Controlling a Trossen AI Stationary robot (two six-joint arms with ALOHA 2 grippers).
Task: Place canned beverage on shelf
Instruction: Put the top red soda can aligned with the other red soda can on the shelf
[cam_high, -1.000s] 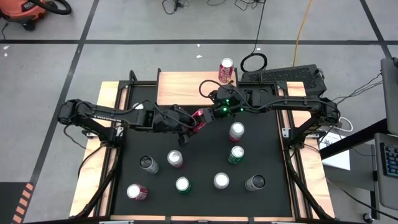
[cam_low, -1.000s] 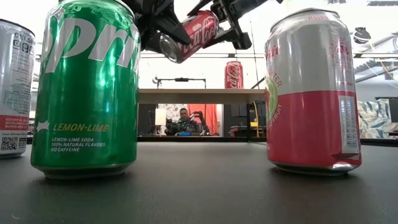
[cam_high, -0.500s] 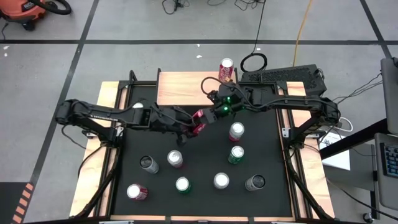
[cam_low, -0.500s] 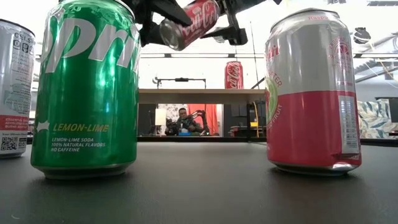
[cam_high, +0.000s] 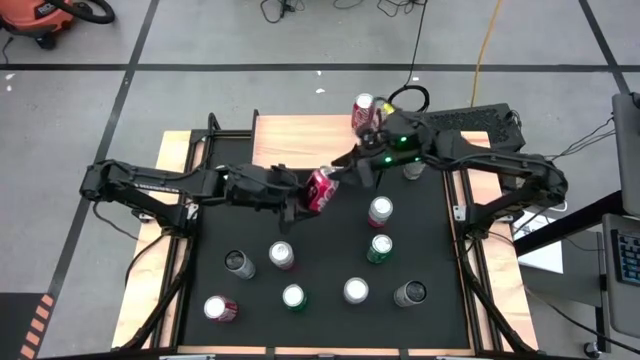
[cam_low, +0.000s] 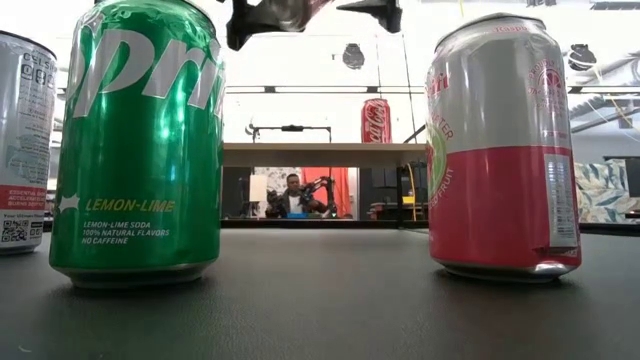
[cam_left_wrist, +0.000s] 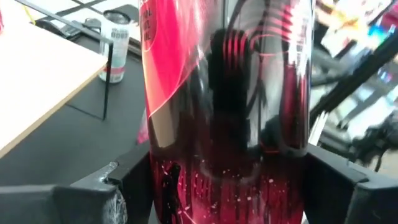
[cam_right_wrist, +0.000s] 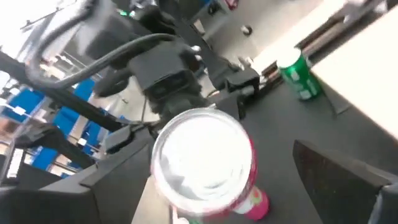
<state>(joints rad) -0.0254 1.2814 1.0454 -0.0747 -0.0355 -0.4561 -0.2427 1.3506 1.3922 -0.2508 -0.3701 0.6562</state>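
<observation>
My left gripper (cam_high: 303, 196) is shut on a red cola can (cam_high: 322, 188) and holds it above the middle of the black table (cam_high: 430, 230). In the left wrist view the red can (cam_left_wrist: 224, 93) fills the gap between the fingers. My right gripper (cam_high: 357, 170) stands open just to the can's far right, nothing between its fingers; its wrist view looks onto the can's silver top (cam_right_wrist: 202, 162). The shelf (cam_high: 295, 140), a light wood top on thin black legs, stands at the table's far edge. Another red can (cam_high: 363, 113) stands upright on its right end. My left gripper pinches the red can's side walls (cam_left_wrist: 155, 174) between its two fingers, one finger (cam_left_wrist: 118, 193) on each side. The fingers come from the table's left, nearly level, and lie across the can. The can is lifted clear of the table and tilted, its silver top (cam_high: 323, 175) toward the far right.
Several cans stand upright on the near half of the table, among them a pink and white one (cam_high: 380, 211) and a green one (cam_high: 379, 248). A white can (cam_high: 412, 170) stands by the right arm. A person (cam_low: 292, 195) sits in the room behind.
My right gripper has opened, let go of the red can, and pulled up and away toward the far right. My left gripper has risen with the can and rolled, so the can is higher and more upright than before.
</observation>
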